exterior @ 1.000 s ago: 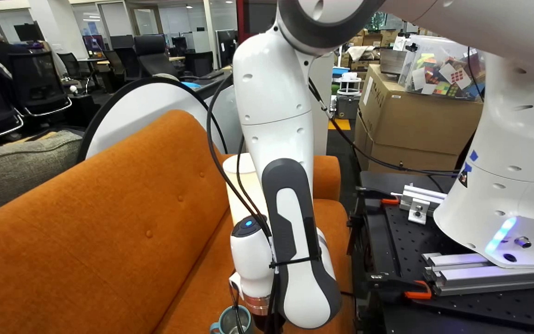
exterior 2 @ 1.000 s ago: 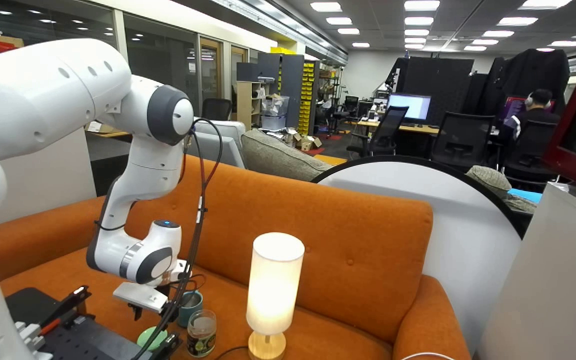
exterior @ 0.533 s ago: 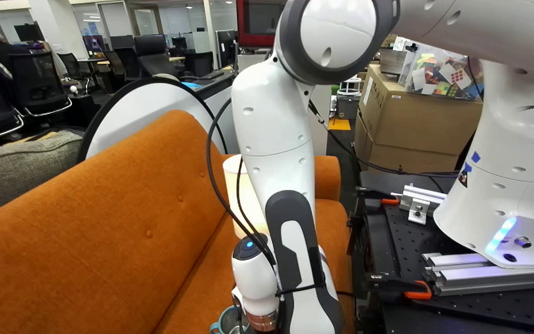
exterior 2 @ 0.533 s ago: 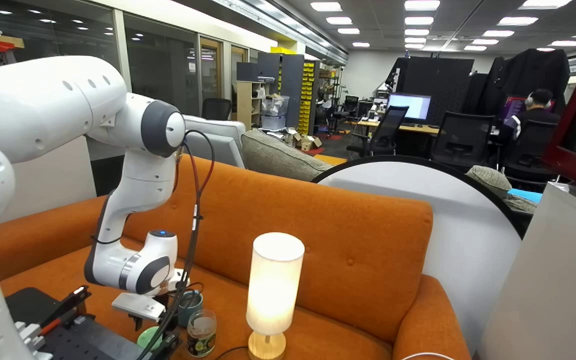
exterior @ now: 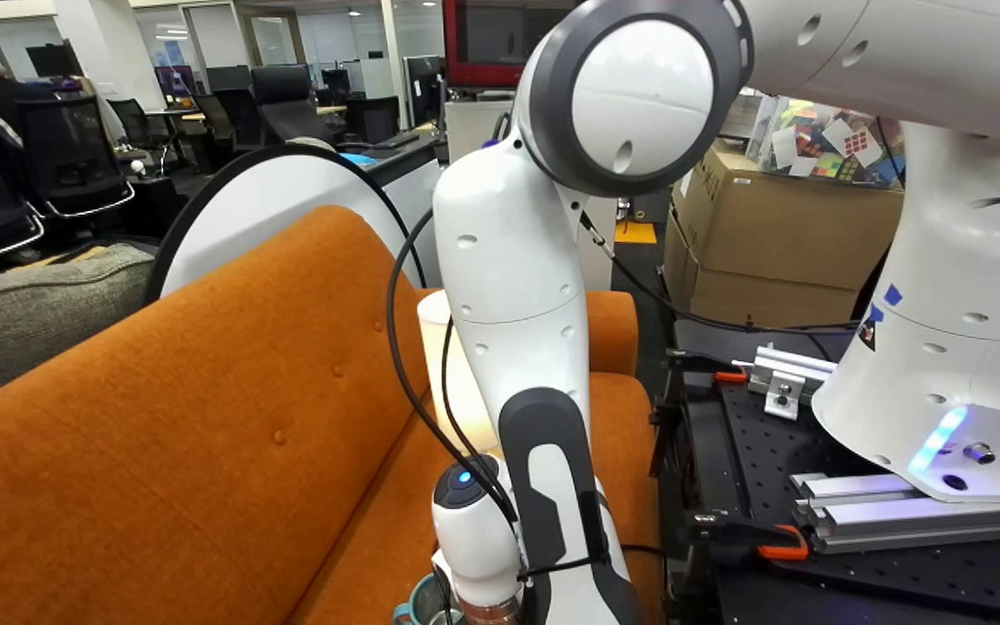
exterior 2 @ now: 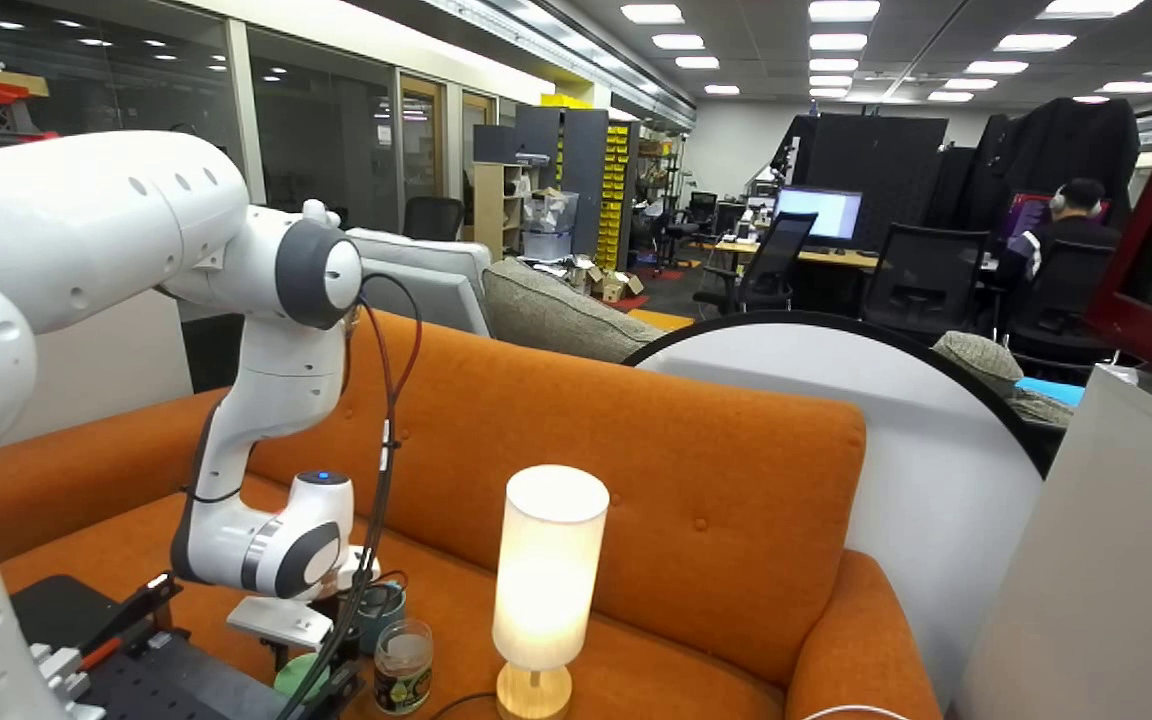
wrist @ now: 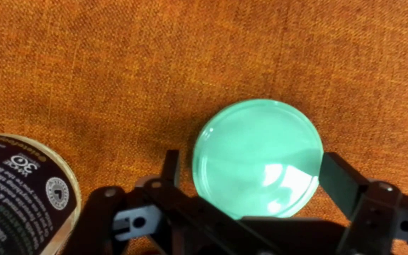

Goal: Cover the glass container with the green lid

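Note:
The green lid (wrist: 257,141) lies flat on the orange sofa seat in the wrist view. It also shows in an exterior view (exterior 2: 292,674), partly behind cables. My gripper (wrist: 250,164) is open around the lid, one finger on each side. The right finger meets or overlaps the lid's edge; a gap shows at the left finger. The gripper (exterior 2: 314,648) is low over the seat in an exterior view. The glass container (exterior 2: 403,667), a short clear jar with a dark label, stands beside the lid. Its labelled side (wrist: 23,198) shows at the wrist view's lower left.
A teal mug (exterior 2: 382,612) stands just behind the jar; its rim also shows in an exterior view (exterior: 417,599). A lit white lamp (exterior 2: 548,560) stands beyond the jar. The sofa back (exterior 2: 636,430) rises behind. A black clamp (exterior 2: 336,692) on the robot's table edge is near the lid.
The arm has moved down, bringing the gripper lower over the green lid. The lid, jar, mug and lamp have not visibly moved.

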You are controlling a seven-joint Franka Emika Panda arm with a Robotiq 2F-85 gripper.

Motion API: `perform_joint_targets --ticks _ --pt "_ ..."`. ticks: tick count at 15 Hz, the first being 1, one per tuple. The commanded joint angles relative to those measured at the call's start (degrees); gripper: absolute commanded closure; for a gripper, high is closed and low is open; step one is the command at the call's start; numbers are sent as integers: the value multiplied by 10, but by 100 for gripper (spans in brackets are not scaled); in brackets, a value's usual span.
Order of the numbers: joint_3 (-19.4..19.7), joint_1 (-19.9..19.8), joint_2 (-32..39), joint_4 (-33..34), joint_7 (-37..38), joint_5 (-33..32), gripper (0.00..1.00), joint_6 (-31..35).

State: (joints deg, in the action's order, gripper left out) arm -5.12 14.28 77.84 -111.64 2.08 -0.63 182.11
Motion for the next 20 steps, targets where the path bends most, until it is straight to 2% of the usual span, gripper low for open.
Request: perform_joint_targets --ticks 1,19,20 --pt "5 10 15 26 3 3 0 -20" --pt "-1 8 28 47 1 0 0 -45" --pt "-3 6 28 47 -1 -1 5 -46"
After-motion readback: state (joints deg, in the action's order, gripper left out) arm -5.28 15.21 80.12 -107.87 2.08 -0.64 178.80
